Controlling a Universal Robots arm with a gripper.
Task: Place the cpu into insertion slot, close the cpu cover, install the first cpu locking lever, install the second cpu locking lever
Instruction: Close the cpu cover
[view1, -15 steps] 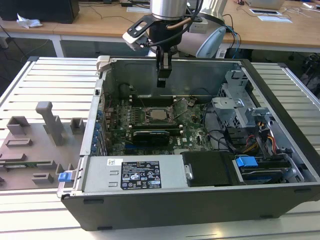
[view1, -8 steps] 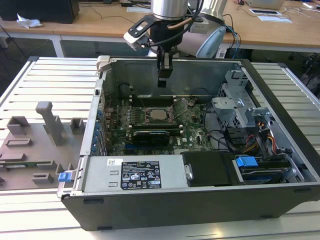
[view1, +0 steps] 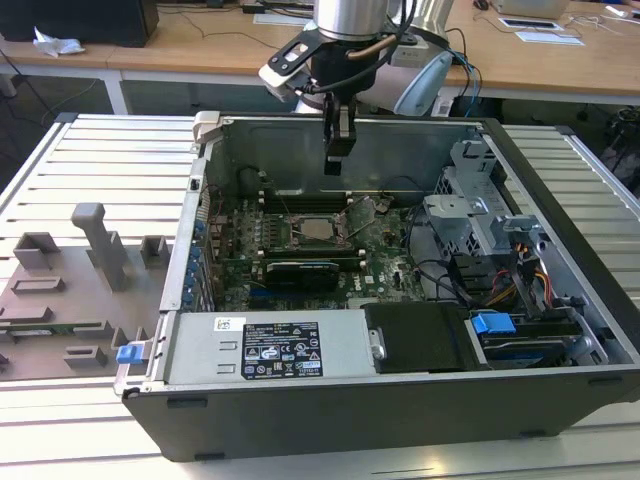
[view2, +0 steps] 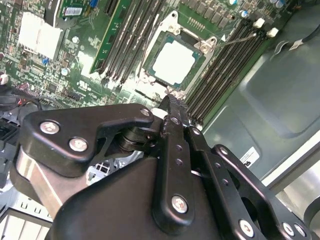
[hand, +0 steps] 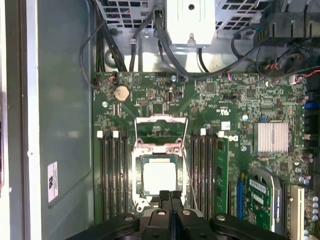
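Note:
The cpu (hand: 159, 176) (view2: 172, 60) (view1: 318, 230), a silvery square chip, lies seated in the insertion slot (hand: 136, 170) on the green motherboard. The cpu cover (hand: 161, 119), a thin silver frame, stands flipped open on the far side of the slot from my gripper, off the chip. A thin wire locking lever (hand: 189, 172) (view2: 235, 39) runs loose beside the slot, raised. My gripper (hand: 170, 196) (view2: 172, 102) (view1: 339, 150) hangs above the board, just off the slot's edge opposite the cover. Its black fingers are pressed together with nothing between them.
Black memory slots (hand: 110, 175) flank the socket on both sides. A black-shrouded card (view1: 300, 272) lies in front of the socket in the exterior view. The case's metal walls (view1: 400, 150), drive cages (view1: 480, 215) and cables (hand: 165, 45) surround the board.

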